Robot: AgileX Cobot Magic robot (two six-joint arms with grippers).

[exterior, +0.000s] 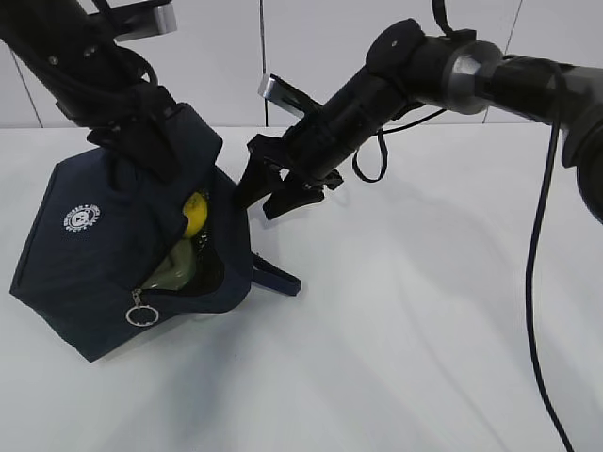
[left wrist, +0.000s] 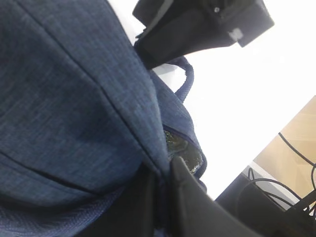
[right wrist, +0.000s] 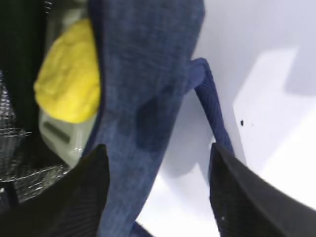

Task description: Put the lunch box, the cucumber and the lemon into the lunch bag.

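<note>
Left gripper (left wrist: 160, 197) pinching lunch bag (exterior: 89, 254) fabric, right gripper (exterior: 273, 188) spread outside; lemon (exterior: 195, 215) in, cucumber probably too, so release gently

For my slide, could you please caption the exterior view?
Left gripper holds the lunch bag open; lemon inside.

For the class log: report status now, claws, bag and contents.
Left claw shut on lunch bag, holding it tilted. Right claw open beside the bag mouth, empty. Lemon and lunch box inside; cucumber not visible. Nothing blocking.
</note>
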